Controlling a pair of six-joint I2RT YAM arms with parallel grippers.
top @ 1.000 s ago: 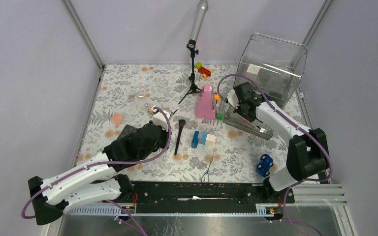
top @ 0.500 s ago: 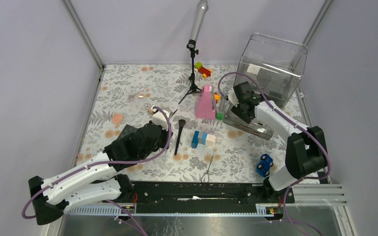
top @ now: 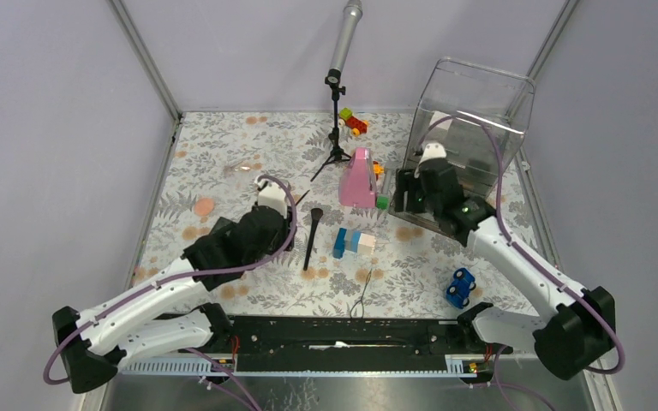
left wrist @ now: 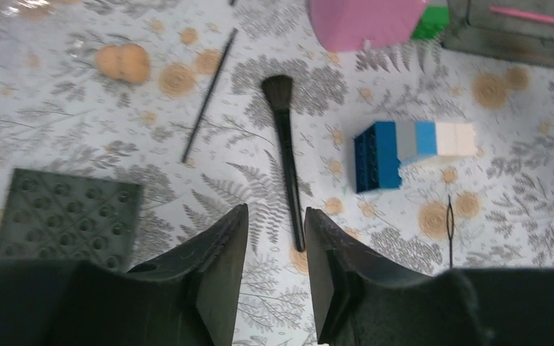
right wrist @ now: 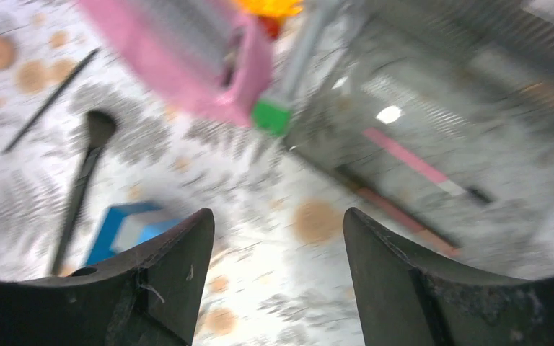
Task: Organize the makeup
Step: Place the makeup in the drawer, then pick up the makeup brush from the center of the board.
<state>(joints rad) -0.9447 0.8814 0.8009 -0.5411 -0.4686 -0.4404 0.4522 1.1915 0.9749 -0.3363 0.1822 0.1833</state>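
Note:
A black-handled makeup brush (top: 312, 240) lies on the floral table. In the left wrist view the brush (left wrist: 286, 158) has its handle end just ahead of my left gripper (left wrist: 276, 213), which is open and holds nothing. A thin black pencil (left wrist: 208, 97), peach sponges (left wrist: 121, 63) and a flat dark square (left wrist: 65, 213) lie to its left. My right gripper (right wrist: 278, 216) is open and empty, hovering near a clear tray (right wrist: 476, 108) that holds a pink pencil (right wrist: 411, 158) and a red one (right wrist: 404, 213). From above, the right gripper (top: 404, 199) sits at the tray's left end.
A tall pink cone (top: 358, 178) and a green block (right wrist: 270, 115) stand beside the tray. Blue and white blocks (top: 353, 242), a blue toy car (top: 460, 287), a clear box (top: 475, 116), a microphone stand (top: 337, 137) and a thin wire loop (top: 361, 295) are also here.
Both grippers have opened. The right arm's elbow has swung out to the right and its gripper has swung left over the tray. The left arm has edged slightly forward.

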